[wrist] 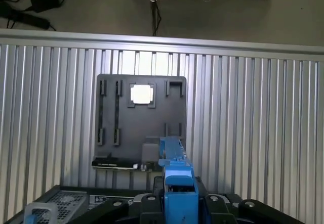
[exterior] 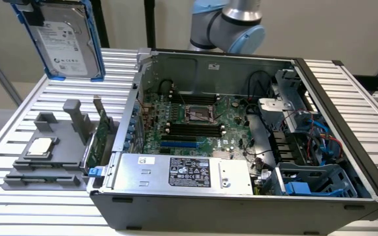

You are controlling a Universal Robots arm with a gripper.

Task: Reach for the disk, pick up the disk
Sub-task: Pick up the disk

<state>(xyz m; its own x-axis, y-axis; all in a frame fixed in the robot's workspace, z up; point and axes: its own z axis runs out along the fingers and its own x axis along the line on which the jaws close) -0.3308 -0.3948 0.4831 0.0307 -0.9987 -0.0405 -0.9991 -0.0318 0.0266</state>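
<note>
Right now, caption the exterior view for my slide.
Upright disk held over the slatted table beside the open computer case.

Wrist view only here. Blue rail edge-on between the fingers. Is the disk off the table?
Observer: Yes. In the exterior view the disk hangs upright, its lower edge clear of the slatted table.
Operator: Where relative to the case?
Observer: On the exterior view's left of the open computer case, outside its wall.
Operator: Which face is out?
Observer: The white printed label faces the exterior camera, with blue rails down both long sides.
</note>
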